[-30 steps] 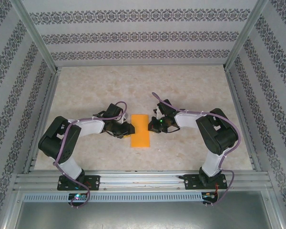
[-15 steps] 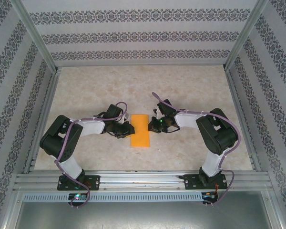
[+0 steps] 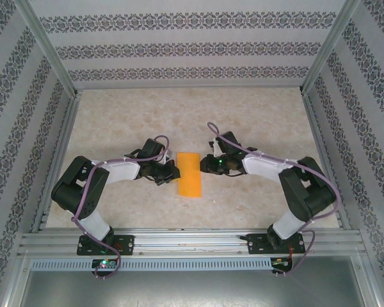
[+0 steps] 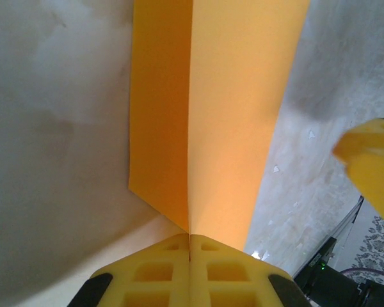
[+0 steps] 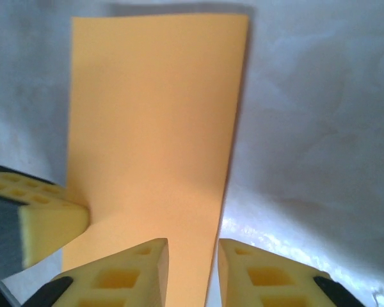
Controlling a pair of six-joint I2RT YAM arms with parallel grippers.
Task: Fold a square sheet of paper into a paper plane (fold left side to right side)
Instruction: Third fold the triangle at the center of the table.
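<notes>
The square sheet of paper (image 3: 189,174) lies folded in half on the table as a narrow orange rectangle. My left gripper (image 3: 172,173) is at its left edge. In the left wrist view the paper (image 4: 230,96) runs in two layers into the shut jaws of my left gripper (image 4: 190,238). My right gripper (image 3: 205,165) is at the paper's right edge. In the right wrist view my right gripper (image 5: 192,251) stands open by a narrow gap, with the paper's (image 5: 153,115) edge lying between its fingers, unpinched. A left fingertip (image 5: 48,220) shows at the paper's far side.
The beige marbled table (image 3: 115,121) is bounded by patterned walls at the back and sides, with a metal rail (image 3: 192,242) along the near edge. The right gripper's yellow finger (image 4: 371,166) shows at the right of the left wrist view.
My left gripper has shut on the paper's left edge. My right gripper has opened off the right edge, and the right arm's elbow has swung out to the right.
</notes>
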